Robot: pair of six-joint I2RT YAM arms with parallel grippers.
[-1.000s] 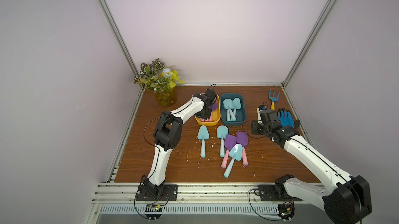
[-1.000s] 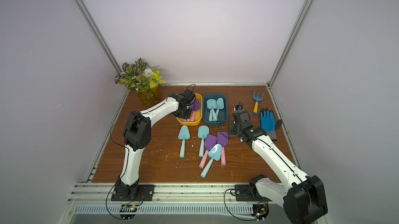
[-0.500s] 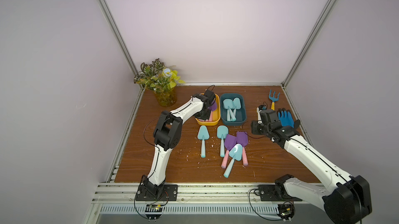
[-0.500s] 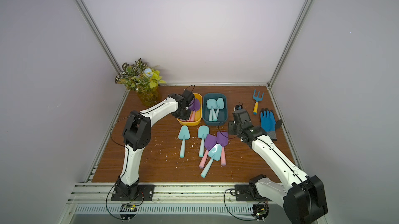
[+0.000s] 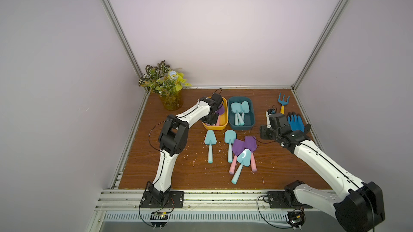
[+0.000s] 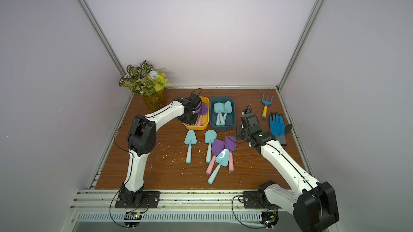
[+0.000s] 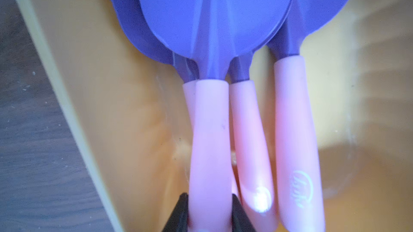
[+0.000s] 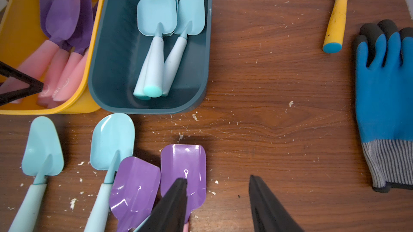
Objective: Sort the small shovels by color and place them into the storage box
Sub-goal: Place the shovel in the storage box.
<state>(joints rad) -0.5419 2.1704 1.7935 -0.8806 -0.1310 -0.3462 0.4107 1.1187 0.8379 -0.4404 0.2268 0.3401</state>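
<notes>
My left pincer (image 7: 210,214) is narrowed onto the pink handle of a purple shovel (image 7: 211,130), with a black fingertip (image 7: 178,215) pressed against each side. This held shovel lies on top of the other purple shovels (image 7: 290,130) inside the yellow box (image 7: 100,108), handles side by side. In both top views the left arm reaches down into that box near the back of the counter (image 5: 178,170).

My right pincer (image 8: 218,199) stands partly open with nothing between its fingers. It hangs over the counter, and one finger (image 8: 176,197) overlaps the blade of a loose purple shovel (image 8: 183,163); it does not touch it.

The teal box (image 5: 241,128), just beside the yellow one, holds three light-blue shovels (image 5: 235,108). In front of the boxes, two more light-blue shovels (image 5: 210,140) lie apart on the counter. Beside them is a small heap: a purple pair (image 5: 238,147) with a light-blue one (image 5: 244,157) lying across them.
</notes>
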